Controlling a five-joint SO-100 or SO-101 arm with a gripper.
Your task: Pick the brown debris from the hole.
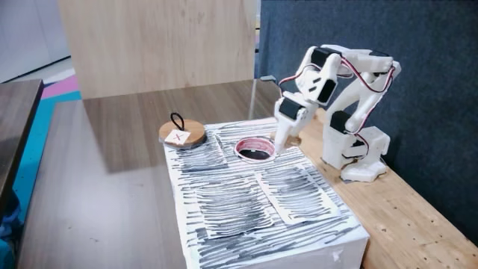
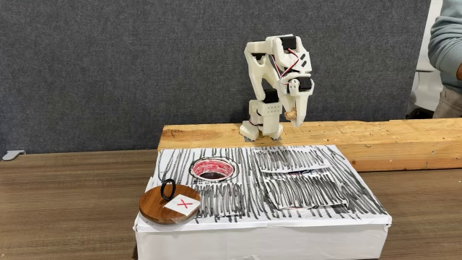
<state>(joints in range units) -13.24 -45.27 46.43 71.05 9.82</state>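
- My end effector point(image 2: 292, 118) points down, clenched on the brown debris point(image 2: 291, 113), a small lump between my fingertips.
- Its long axis is too small to tell.
- The hole point(image 2: 213, 169) lies below, left in that fixed view.

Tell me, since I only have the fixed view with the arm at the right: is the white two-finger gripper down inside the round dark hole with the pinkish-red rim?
Observer: No. In a fixed view the gripper hangs well above the white black-striped box, to the right of the hole.
Operator: Is it holding anything?
Observer: Yes. A small light-brown lump of debris sits pinched between its fingers.
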